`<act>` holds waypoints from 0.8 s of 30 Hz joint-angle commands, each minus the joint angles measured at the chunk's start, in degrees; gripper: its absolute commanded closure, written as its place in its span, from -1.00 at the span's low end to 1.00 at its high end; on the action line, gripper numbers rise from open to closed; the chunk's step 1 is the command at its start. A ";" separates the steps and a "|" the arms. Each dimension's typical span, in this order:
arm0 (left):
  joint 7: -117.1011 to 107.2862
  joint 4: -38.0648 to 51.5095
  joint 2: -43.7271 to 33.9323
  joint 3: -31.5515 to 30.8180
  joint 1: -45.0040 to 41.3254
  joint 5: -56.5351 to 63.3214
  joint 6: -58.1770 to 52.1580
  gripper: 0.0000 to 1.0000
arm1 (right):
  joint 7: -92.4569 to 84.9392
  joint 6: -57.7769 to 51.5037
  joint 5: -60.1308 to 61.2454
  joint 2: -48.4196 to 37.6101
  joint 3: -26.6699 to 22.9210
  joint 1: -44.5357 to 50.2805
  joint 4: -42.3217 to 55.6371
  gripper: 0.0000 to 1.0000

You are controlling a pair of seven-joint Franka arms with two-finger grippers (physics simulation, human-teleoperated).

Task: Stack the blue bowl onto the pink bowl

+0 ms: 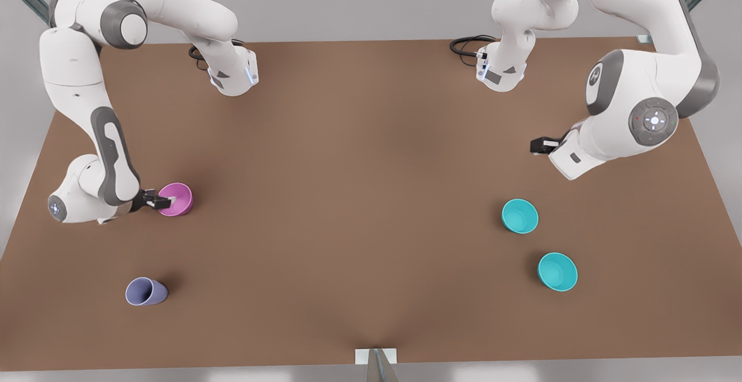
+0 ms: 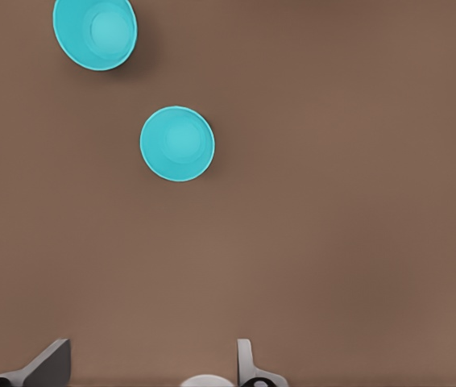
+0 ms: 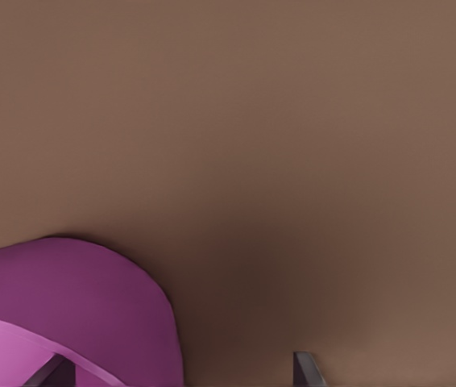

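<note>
The right gripper (image 1: 164, 202) straddles the pink bowl's (image 1: 177, 199) rim, one finger (image 3: 53, 372) inside, not yet closed on the wall. The left gripper (image 1: 536, 145) hangs spread and empty, well above the two blue bowls (image 2: 177, 143) (image 2: 95, 32). We judge all the bowls light, stiff, slick plastic; pinching the thin rim is the best hold.

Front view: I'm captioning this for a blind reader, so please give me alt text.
On a brown table, the right claw openly straddles the pink bowl's rim at the front view's left, a lavender cup nearby. Opposite, the left claw hovers over the table beyond two blue bowls.
</note>
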 commanded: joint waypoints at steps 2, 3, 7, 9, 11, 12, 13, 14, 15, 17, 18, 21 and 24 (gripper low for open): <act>-0.09 0.02 0.08 -0.07 0.01 0.02 -0.10 -1.00 | -1.23 2.42 0.33 -0.92 0.14 -0.67 -0.88 -1.00; -0.09 0.02 0.08 -0.07 0.01 0.02 -0.10 -1.00 | -1.23 2.25 0.33 -1.36 0.14 -0.67 -0.88 -1.00; -0.09 0.02 0.08 -0.07 0.01 0.02 -0.10 -1.00 | -2.20 2.16 0.33 -1.80 0.23 -0.67 -1.67 0.22; -0.09 0.02 0.08 -0.07 0.01 0.02 -0.10 -1.00 | -2.11 2.07 0.33 -2.06 0.40 -0.49 -1.67 0.54; -0.18 0.02 0.08 -0.07 0.01 -0.15 -0.19 -1.00 | -2.11 2.07 0.33 -2.50 0.67 0.21 -1.76 0.57; -0.18 0.02 0.08 -0.07 0.01 -0.33 -0.28 -1.00 | -2.03 1.98 0.33 -2.77 1.28 0.21 -1.76 0.57; -0.27 0.02 -0.01 -0.07 0.01 -0.33 -0.28 -1.00 | -1.94 1.98 0.68 -2.77 1.63 0.12 -1.76 0.57; -0.35 0.02 -0.01 -0.16 0.01 -0.42 -0.28 -1.00 | -1.94 0.67 1.29 -2.85 2.95 -0.40 -1.67 0.57; -0.35 0.02 0.08 -0.16 0.01 -0.42 -0.28 -1.00 | -2.03 -0.56 1.64 -2.85 3.57 -0.23 -1.59 0.57; -0.35 0.02 0.08 -0.16 0.01 -0.51 -0.28 -1.00 | -1.41 -4.78 3.66 -4.79 6.55 0.47 -1.41 0.57; -0.35 0.02 0.08 -0.16 0.01 -0.51 -0.28 -1.00 | 0.25 -6.28 4.98 -6.02 9.28 0.56 -1.41 0.57; -0.35 0.02 1.05 -0.16 0.01 -0.51 0.51 -1.00 | 16.06 -5.84 10.51 -6.90 18.95 3.80 0.17 0.57; 0.00 0.11 3.16 0.20 0.18 -0.60 2.45 -1.00 | 33.21 5.40 21.15 -5.41 18.95 18.39 2.98 0.57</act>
